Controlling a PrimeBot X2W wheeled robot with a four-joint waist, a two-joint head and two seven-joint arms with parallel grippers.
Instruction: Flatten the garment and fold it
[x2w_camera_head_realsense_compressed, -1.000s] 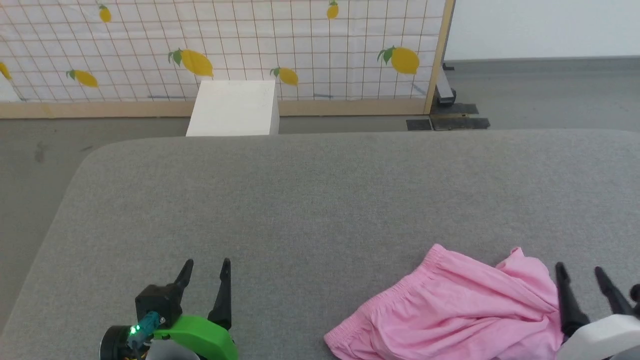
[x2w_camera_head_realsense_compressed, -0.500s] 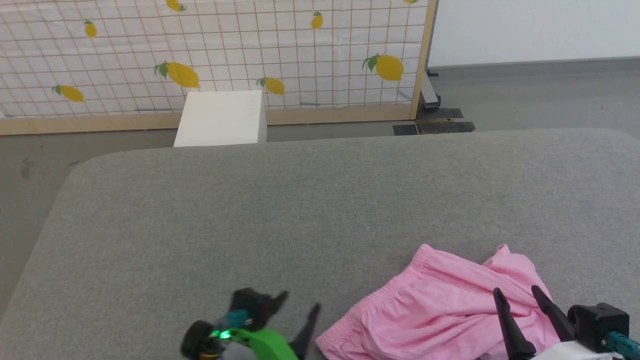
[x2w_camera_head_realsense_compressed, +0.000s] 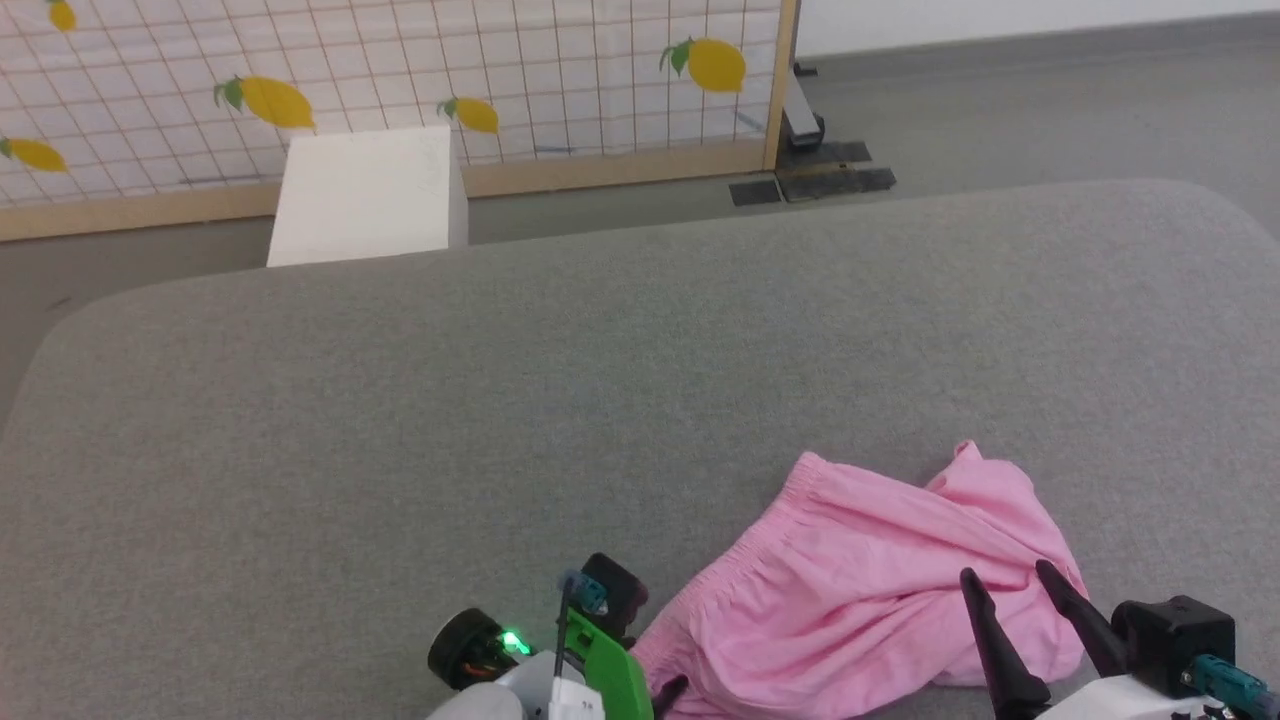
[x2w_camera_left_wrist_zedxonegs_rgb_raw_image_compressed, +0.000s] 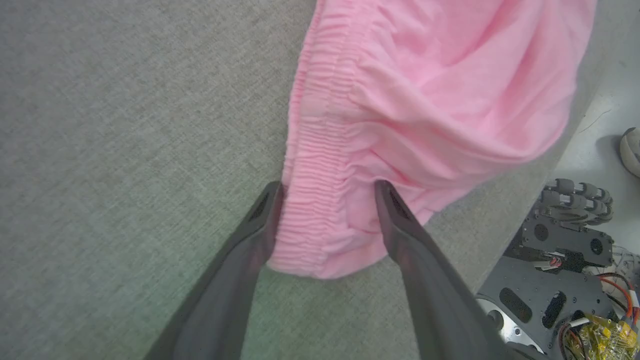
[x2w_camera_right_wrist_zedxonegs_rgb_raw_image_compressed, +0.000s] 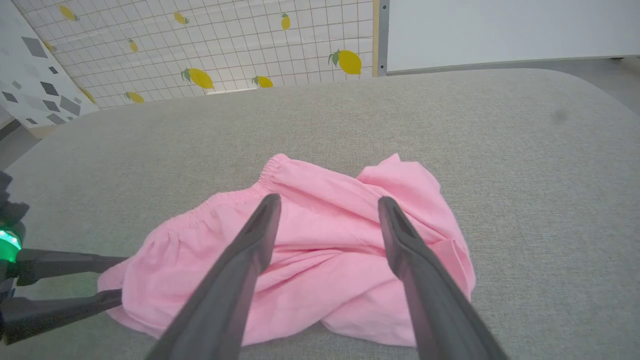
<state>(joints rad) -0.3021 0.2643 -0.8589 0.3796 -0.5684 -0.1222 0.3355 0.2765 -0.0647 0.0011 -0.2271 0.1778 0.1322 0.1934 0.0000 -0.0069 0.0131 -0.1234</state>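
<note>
Near edge: left gripper (x2w_camera_left_wrist_zedxonegs_rgb_raw_image_compressed: 328, 187) is sitting with fingers spread wide, straddling the gathered-band end of the garment (x2w_camera_head_realsense_compressed: 860, 600), nothing pinched. The right gripper (x2w_camera_head_realsense_compressed: 1006, 572) is gaping just as wide and hanging over the garment's right side, contact unclear. The garment is lying crumpled on the near right of the grey pad (x2w_camera_head_realsense_compressed: 400, 420), band running along its left edge, and past the pad a white box (x2w_camera_head_realsense_compressed: 365, 195) is standing in front of a lemon-print screen (x2w_camera_head_realsense_compressed: 500, 70).
</note>
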